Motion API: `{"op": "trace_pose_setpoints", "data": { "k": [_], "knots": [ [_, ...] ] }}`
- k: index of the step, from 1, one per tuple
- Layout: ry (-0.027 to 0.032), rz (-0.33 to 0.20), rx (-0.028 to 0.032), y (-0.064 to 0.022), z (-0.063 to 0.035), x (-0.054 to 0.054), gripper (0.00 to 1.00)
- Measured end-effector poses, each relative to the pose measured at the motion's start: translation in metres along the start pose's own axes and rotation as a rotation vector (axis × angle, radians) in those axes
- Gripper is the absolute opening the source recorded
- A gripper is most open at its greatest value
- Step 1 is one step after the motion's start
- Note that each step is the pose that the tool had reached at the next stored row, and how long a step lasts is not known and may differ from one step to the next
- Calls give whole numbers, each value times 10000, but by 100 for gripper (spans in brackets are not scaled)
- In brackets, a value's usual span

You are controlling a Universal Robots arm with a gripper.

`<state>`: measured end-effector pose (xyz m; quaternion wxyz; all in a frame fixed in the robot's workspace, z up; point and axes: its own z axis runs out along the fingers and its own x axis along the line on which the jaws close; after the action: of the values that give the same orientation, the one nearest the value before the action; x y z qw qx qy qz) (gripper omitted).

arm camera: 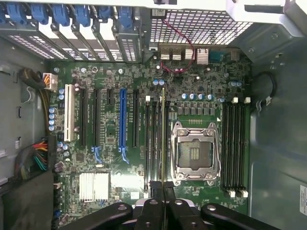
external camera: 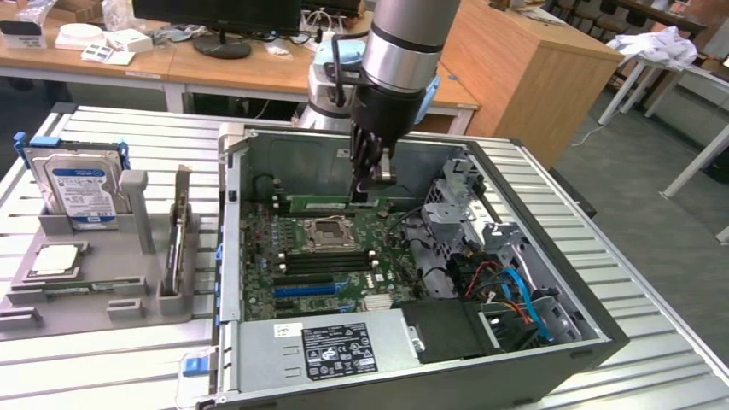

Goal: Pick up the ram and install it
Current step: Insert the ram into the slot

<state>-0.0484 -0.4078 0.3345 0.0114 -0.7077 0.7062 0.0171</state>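
The ram (external camera: 324, 204) is a thin green stick held level inside the open computer case (external camera: 231, 256), just above the motherboard (external camera: 307, 282). My gripper (external camera: 364, 195) reaches down into the case and is shut on one end of it. In the wrist view the ram (arm camera: 163, 129) shows edge-on as a narrow line running out from between my fingertips (arm camera: 156, 189). It lies along the bank of black memory slots (arm camera: 154, 139) next to the CPU socket (arm camera: 195, 153). Whether it touches a slot I cannot tell.
A grey holder (external camera: 102, 290) at the exterior view's left carries a blue-labelled hard drive (external camera: 80, 184) and a square CPU chip (external camera: 55, 260). Inside the case, the power supply (external camera: 330, 346) sits at the front, and a drive cage with blue and orange cables (external camera: 513, 295) at the exterior view's right.
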Motion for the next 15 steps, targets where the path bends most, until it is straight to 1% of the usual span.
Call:
{"op": "trace_pose_setpoints", "data": {
  "k": [15],
  "knots": [
    [0,0,0,-1,160,7,11]
  ]
}}
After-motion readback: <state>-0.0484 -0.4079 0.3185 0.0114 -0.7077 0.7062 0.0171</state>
